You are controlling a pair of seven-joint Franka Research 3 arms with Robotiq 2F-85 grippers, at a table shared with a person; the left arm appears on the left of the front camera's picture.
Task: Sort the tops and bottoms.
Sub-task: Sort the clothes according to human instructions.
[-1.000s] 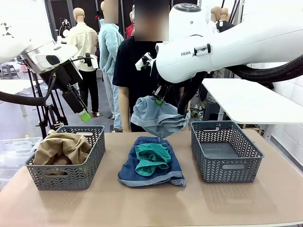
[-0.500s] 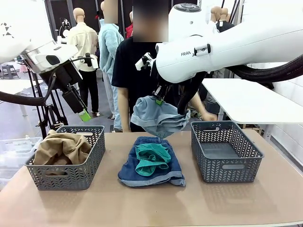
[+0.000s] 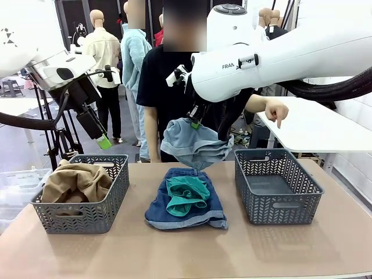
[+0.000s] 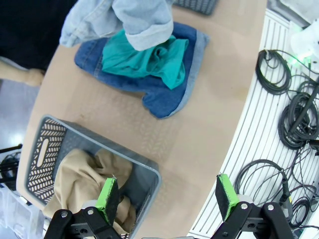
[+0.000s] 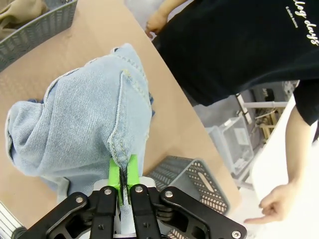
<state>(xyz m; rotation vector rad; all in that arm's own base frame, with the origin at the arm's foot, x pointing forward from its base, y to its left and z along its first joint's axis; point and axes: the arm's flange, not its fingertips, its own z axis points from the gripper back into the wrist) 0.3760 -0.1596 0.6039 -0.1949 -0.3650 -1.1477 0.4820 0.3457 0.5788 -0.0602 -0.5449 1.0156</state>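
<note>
Holding the pale denim piece (image 3: 195, 145) up over mid-table: the right gripper (image 5: 123, 167) is clamped on a seam fold, and the cloth hangs clear of the pile below. Under it the dark blue shorts (image 3: 157, 214) lie flat at table centre with the teal top (image 3: 185, 195) bunched on them. The tan top (image 3: 75, 181) is heaped in the left basket (image 3: 87, 216), up to the rim. The right basket (image 3: 279, 204) shows a bare floor. The left gripper (image 4: 169, 191) is spread wide with nothing between the pads, hanging above the left basket. In the way: a person stands at the far edge right behind the hanging denim. The person's hand (image 3: 276, 110) points down above the right basket's far side, apart from it. The right arm's body spans overhead there too. Writing: "FRAN" on the right arm (image 3: 229, 65); white script on the black T-shirt (image 5: 239, 45), only "days" readable. Room: bare table (image 3: 186, 250) between pile and each basket, plus a wide bare front strip. Cables (image 4: 294, 114) coil just off the near edge.
</note>
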